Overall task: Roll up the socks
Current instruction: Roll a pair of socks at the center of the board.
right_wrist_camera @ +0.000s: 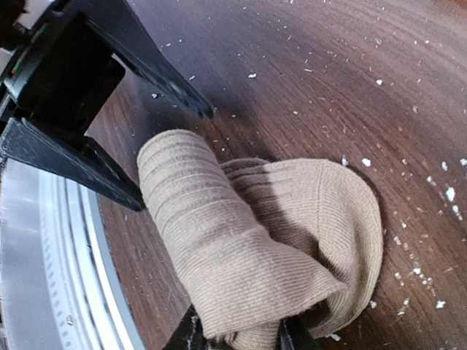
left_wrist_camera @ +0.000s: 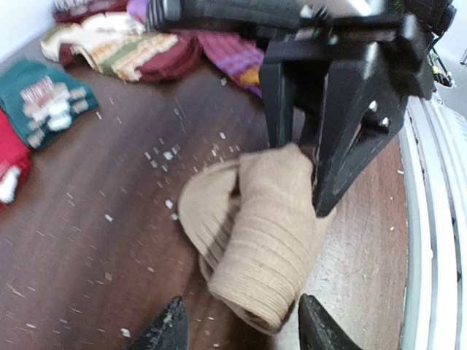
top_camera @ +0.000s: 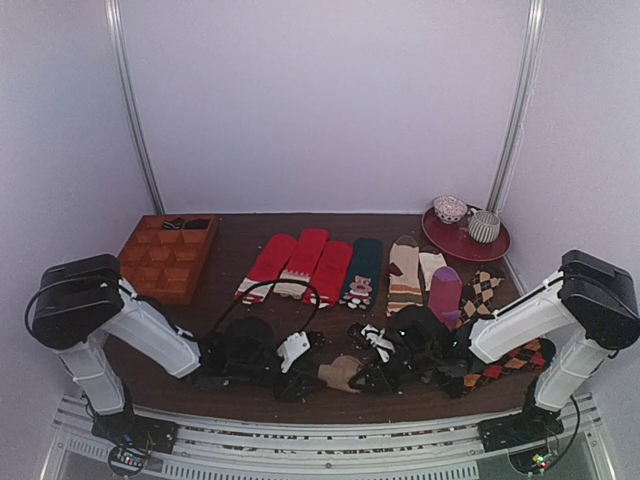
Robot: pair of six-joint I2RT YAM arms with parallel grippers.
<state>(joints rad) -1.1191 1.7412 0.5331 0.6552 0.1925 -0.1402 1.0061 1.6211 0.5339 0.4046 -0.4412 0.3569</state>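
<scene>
Well, the socks point(right_wrist_camera: 292, 219) sit as a loose tan roll on the desk point(top_camera: 230, 240), at its near edge, midway between the two arms. The right gripper point(right_wrist_camera: 237, 337) reaches in from the right, and its fingers point(right_wrist_camera: 188, 337) pinch one folded end of the roll. The left gripper point(left_wrist_camera: 242, 327) faces it from the left. Its fingers point(left_wrist_camera: 171, 332) are spread, one on each side of the roll's other end; whether they touch the knit I cannot tell. White flecks dot the dark wood around the roll. Farther back lie red socks point(top_camera: 300, 262), a green sock point(top_camera: 362, 268), striped beige socks point(top_camera: 405, 272) and a purple sock point(top_camera: 445, 290). A wooden tray point(top_camera: 165, 262) stands at far left, a red plate point(top_camera: 460, 245) at far right.
</scene>
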